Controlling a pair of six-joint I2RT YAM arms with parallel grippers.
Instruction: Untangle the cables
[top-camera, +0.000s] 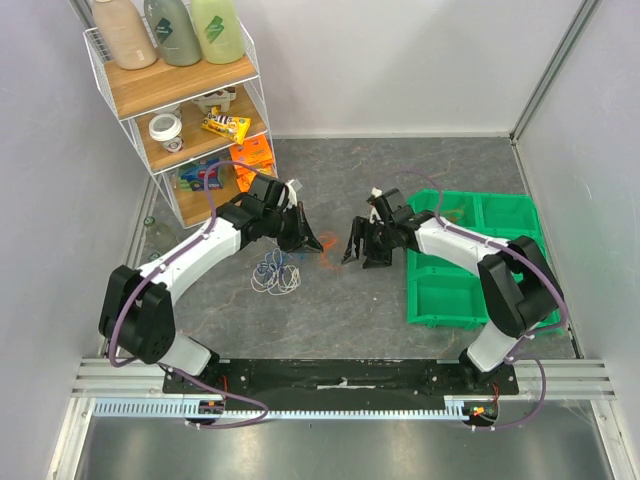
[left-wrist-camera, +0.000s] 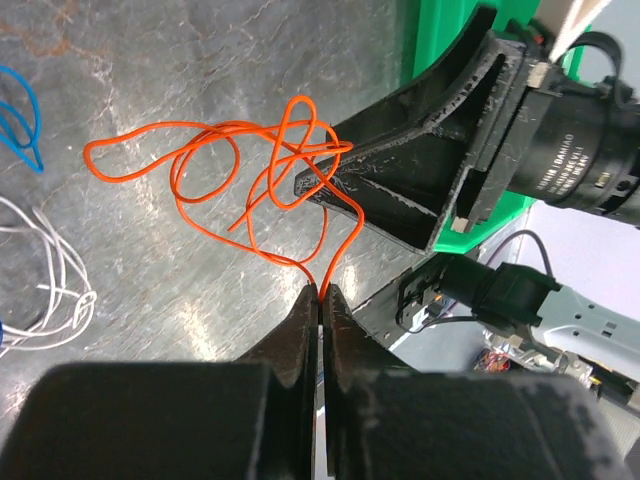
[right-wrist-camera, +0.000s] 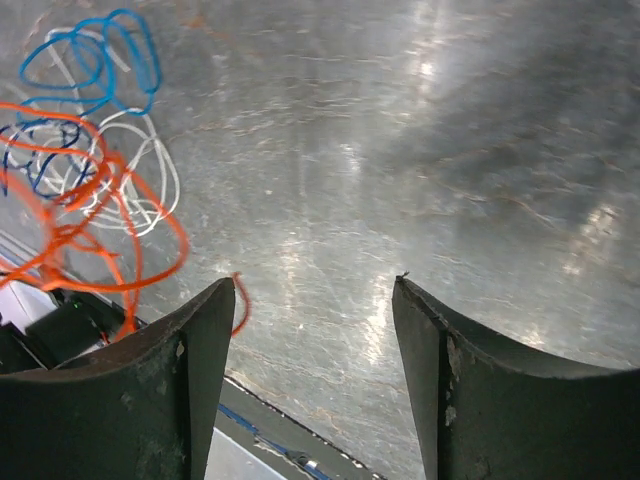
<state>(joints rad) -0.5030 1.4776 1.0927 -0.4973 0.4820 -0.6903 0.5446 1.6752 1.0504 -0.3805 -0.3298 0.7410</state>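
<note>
**Left gripper (left-wrist-camera: 322, 296) pinching the orange wire (left-wrist-camera: 250, 165), right gripper (right-wrist-camera: 312, 284) open beside it**

Seen from above, two arms reach in from the near edge of a grey table (top-camera: 340, 310). They meet near its middle with the grippers facing each other, close but apart. The cables (top-camera: 278, 272) lie on the table just in front of the left gripper. They form a small loose heap of thin white wires (left-wrist-camera: 55, 270) and blue wire (right-wrist-camera: 100, 55), with the orange wire stretching right toward the right gripper.

In the left wrist view, the left gripper's jaws are closed tight on the orange wire. The wire rises from the pinch and spreads into several tangled loops above the table. The tip of one of the right gripper's fingers (left-wrist-camera: 380, 170) sits among those loops. Whether it touches them cannot be told. White wires and a blue loop lie flat at the left edge of that view, apart from the orange loops.

In the right wrist view, the right gripper's jaws stand wide apart, with table surface showing between them. Blurred orange loops hang beside the finger at the left of that view, and one short orange end lies just beside that finger's inner edge. Blue and white wires lie beyond the orange.

A green tray (top-camera: 440, 295) sits on the table at the right, under the right arm. A wire shelf (top-camera: 180, 85) with bottles (top-camera: 175, 30) on top stands at the far left.
</note>
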